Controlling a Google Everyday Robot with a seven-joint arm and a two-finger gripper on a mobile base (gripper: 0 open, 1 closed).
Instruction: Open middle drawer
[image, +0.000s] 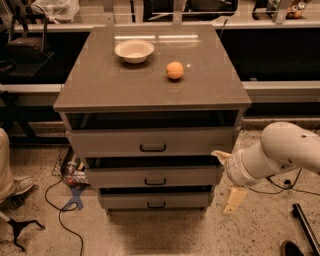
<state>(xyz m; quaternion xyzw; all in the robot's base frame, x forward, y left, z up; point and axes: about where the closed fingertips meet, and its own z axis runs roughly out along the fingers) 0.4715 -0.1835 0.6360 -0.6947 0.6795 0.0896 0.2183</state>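
So, the grey desk (100, 95) is sitting mid-frame with three drawers stacked under its front edge. The robot arm (287, 150) is hanging low off the front right corner.

The middle drawer (190, 176) is sitting second down, between the top drawer (110, 142) and the bottom drawer (125, 201). Its flat front is facing the camera, with its long axis running left-right, parallel to the front edge. My read: it would be pulling out square to that edge.

The gripper (223, 181) is hovering just beside the drawer's right end, below the front right corner. Its fingers are spreading wide, one pointing up and one down, and are holding nothing. I can't tell whether the upper tip is touching the drawer front.

Progress, as I'm judging it: nothing is done yet. The front is looking seated and the handle is untouched. What's remaining is shifting left along the front, closing on the bar and pulling out.

On top, a white bowl (134, 50) is resting near the back edge, with an orange (174, 70) just to its right, nearer the middle. The black handle (155, 181) is sitting centred on the drawer front.
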